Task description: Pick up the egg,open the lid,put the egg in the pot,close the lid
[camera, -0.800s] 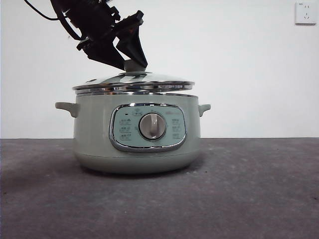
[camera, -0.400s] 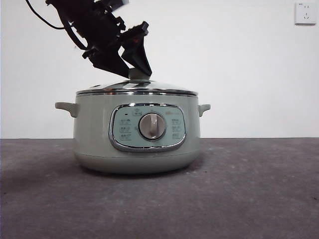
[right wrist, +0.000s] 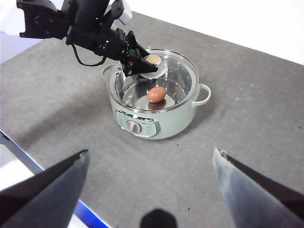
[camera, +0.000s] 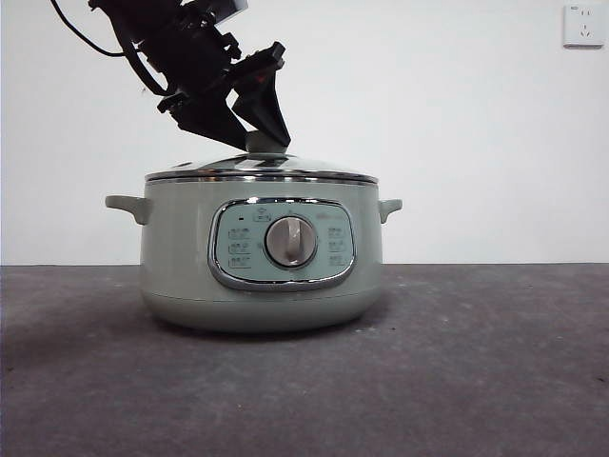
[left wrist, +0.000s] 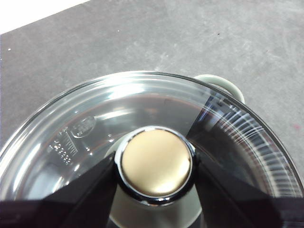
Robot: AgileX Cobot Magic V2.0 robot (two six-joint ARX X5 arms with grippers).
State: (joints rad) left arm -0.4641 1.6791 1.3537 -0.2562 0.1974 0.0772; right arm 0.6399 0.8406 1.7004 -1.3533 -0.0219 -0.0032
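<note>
The sage-green pot (camera: pixel 181 257) stands mid-table with the glass lid (camera: pixel 262 169) seated flat on its rim. My left gripper (camera: pixel 259 141) reaches down from the upper left and is shut on the lid's knob (left wrist: pixel 156 164), one black jaw pressed on each side. Through the glass, the right wrist view shows the brown egg (right wrist: pixel 156 94) lying inside the pot (right wrist: pixel 171 121). My right gripper (right wrist: pixel 152 152) hangs high above the table in front of the pot, open, with nothing between its jaws.
The dark grey table (camera: pixel 476 362) stretches around the pot. A white wall with a socket (camera: pixel 582 24) is behind it. The table's near-left edge (right wrist: pixel 28 164) shows in the right wrist view.
The lid, raised and tilted a second ago, has come down flat onto the pot's rim. The left gripper moved slightly with it and has kept still since.
</note>
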